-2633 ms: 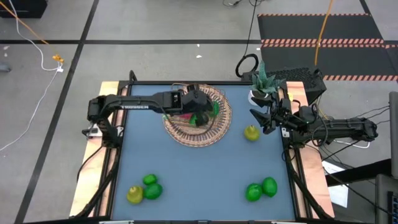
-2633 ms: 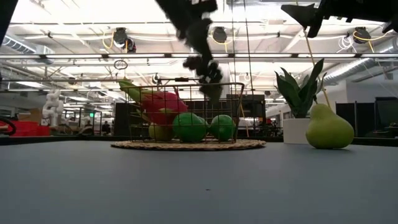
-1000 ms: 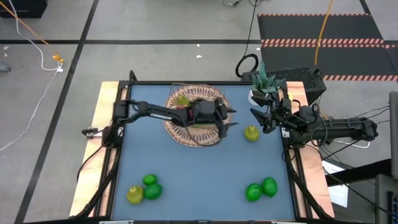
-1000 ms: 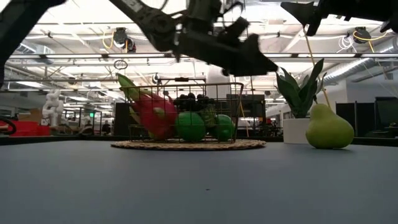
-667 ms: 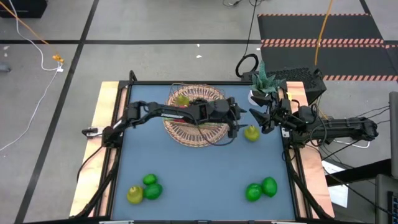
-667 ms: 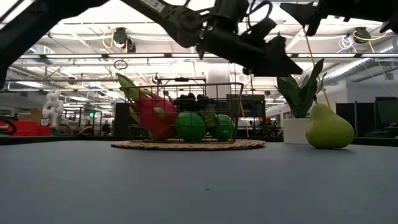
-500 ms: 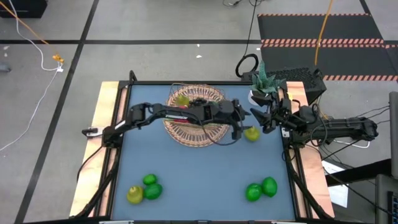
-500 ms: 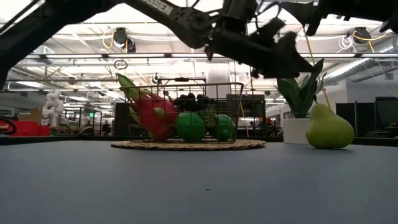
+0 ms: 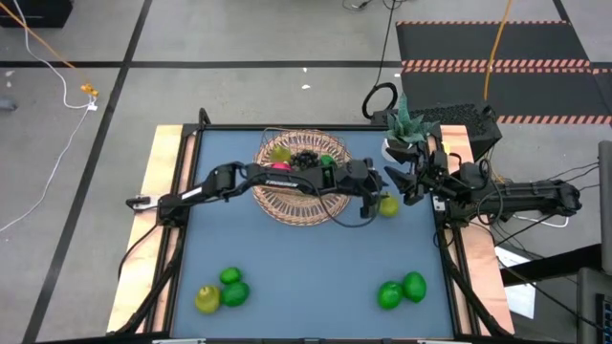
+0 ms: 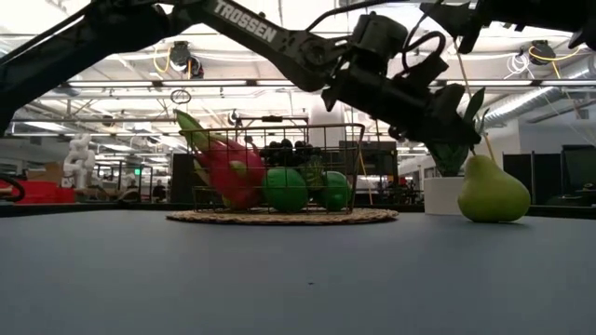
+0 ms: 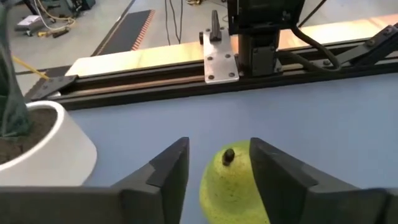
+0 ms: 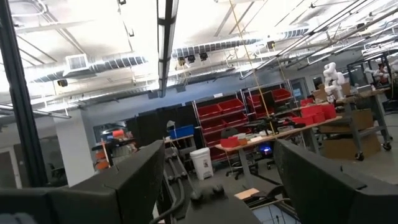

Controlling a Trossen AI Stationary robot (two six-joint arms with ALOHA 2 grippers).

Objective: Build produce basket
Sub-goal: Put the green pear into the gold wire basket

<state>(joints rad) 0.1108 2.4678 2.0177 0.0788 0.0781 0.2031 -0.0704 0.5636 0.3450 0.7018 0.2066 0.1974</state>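
Yellow-green pear (image 11: 233, 183) stands stem-up between my left gripper's (image 11: 219, 163) half-open fingers (image 11: 163, 168), nothing gripped yet, since it must go to the basket (image 9: 301, 191); my right gripper (image 12: 217, 180) waits open near the plant pot (image 9: 396, 149)

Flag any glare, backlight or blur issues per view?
Low view: bright ceiling lights backlight the left arm into a near silhouette; the pear and basket stay readable. Left wrist view: evenly lit, pear sharp between the fingers. Right wrist view: ceiling glare, own fingers dark. High view: even light, no blur.
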